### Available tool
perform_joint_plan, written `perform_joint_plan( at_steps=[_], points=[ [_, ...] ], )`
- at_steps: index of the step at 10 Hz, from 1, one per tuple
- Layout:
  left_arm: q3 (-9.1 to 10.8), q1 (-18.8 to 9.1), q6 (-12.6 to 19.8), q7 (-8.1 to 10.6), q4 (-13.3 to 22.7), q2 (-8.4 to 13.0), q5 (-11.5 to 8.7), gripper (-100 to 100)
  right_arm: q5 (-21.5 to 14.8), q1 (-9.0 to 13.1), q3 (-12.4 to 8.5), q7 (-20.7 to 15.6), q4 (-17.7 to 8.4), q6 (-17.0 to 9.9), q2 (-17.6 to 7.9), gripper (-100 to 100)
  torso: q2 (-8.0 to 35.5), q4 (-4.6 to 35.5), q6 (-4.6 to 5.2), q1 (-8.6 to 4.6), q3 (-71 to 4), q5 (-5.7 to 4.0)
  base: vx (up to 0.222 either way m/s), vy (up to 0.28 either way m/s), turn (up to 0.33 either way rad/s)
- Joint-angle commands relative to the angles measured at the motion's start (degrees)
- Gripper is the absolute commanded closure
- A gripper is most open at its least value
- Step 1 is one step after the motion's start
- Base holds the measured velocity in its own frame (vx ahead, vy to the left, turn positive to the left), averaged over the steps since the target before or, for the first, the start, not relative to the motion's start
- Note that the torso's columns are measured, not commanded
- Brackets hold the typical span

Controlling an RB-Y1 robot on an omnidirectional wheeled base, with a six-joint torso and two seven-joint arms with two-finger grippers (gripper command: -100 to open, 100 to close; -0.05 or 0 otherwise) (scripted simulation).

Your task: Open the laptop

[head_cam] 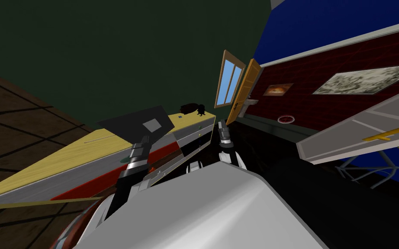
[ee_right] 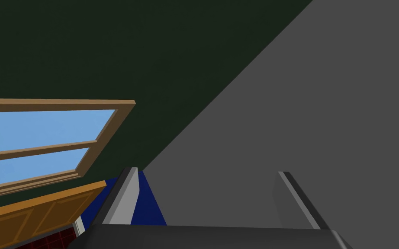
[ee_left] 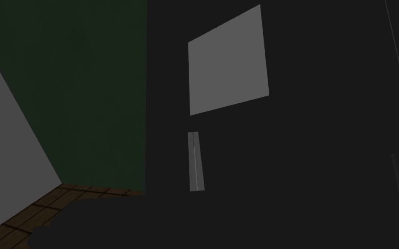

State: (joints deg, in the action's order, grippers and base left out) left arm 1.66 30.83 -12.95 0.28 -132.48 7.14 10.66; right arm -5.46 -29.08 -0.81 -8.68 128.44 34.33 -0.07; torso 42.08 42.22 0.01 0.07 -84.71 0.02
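Note:
The laptop (head_cam: pixel 138 123) is a dark slab with a grey square on its lid, lying on the yellow-topped desk (head_cam: pixel 60 158). In the left wrist view the lid (ee_left: pixel 281 129) and its grey square (ee_left: pixel 226 62) lie close ahead. My left gripper (ee_left: pixel 195 161) is shut, its two thin blades pressed together and held close against the dark lid below the square. In the head view my left arm (head_cam: pixel 137 158) reaches up to the laptop's near edge. My right gripper (ee_right: pixel 211 199) is open with nothing between its fingers, held up beside the desk's far end (head_cam: pixel 223 129).
The desk has grey drawer fronts (head_cam: pixel 190 140) facing me. Two small dark objects (head_cam: pixel 193 108) sit at its far end. A window (head_cam: pixel 229 84) and an orange door (head_cam: pixel 246 90) lie beyond. A grey-white door juts in at the right.

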Motion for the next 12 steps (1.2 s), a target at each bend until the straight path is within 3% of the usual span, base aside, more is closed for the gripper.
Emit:
perform_joint_plan(
  at_steps=[1,7,8,10,11,12],
  points=[
    [1.16,-0.9,3.9,0.93,-1.2,2.7,-1.2,-100,0.0,0.0,0.0,0.0,0.0,0.0,0.0,0,0.1,0.0,-0.01,0.01,0.0,0.01,-0.018,0.019,-0.041],
    [4.56,-3.7,14.0,3.44,-4.1,10.8,-4.8,-100,0.0,0.0,0.0,0.0,0.0,0.0,0.0,0,0.2,0.1,-0.01,-0.08,0.1,-0.02,-0.026,0.021,-0.051],
    [4.56,-3.7,14.7,3.44,-4.1,10.8,-4.8,-100,0.0,0.0,0.0,0.0,0.0,0.0,0.0,0,0.2,0.1,-0.01,-0.06,0.1,-0.01,-0.026,0.023,-0.016],
    [5.96,-4.9,18.3,4.48,-5.2,14.1,-6.2,-100,0.0,0.0,0.0,0.0,0.0,0.0,0.0,0,0.2,0.1,0.0,-0.09,0.1,-0.02,-0.022,0.017,-0.045],
    [5.96,-4.9,19.1,4.48,-5.2,14.1,-6.2,-100,0.0,0.0,0.0,0.0,0.0,0.0,0.0,0,0.2,0.1,-0.01,-0.07,0.1,-0.02,-0.022,0.016,-0.027],
    [6.7,-5.5,21.2,5.03,-5.7,15.8,-7.0,-100,0.0,0.0,0.0,0.0,0.0,0.0,0.0,0,0.2,0.1,-0.02,-0.08,0.1,-0.01,-0.024,0.016,-0.039]
  ],
)
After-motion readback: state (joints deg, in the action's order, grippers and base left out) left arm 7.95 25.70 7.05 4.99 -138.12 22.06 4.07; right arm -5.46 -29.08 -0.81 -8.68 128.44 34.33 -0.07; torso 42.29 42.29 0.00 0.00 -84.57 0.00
